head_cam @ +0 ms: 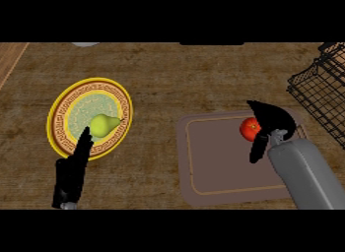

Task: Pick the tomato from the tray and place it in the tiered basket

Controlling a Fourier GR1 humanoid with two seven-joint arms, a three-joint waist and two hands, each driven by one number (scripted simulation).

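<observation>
A tray (226,167) sits on the counter (183,74) at about five o'clock, with a tomato (250,129) on its far right corner. At nine o'clock, well apart from the tray, a plate (62,110) holds a pear (102,124). A tiered basket (328,98) stands at three o'clock, beyond the tray.

Counter held tray (226,172) with tomato (248,129) under curled right hand (271,123), plate (66,123) bearing pear (102,124), basket (328,93), left hand (72,170) straight-fingered.

brown wood-grained surface (204,78): rough, matt | black wire tiered basket (328,98): metal mesh | flat brown tray (219,167): smooth, matt | round red tomato (250,129): glossy | yellow-rimmed patterned plate (62,115): glazed
</observation>
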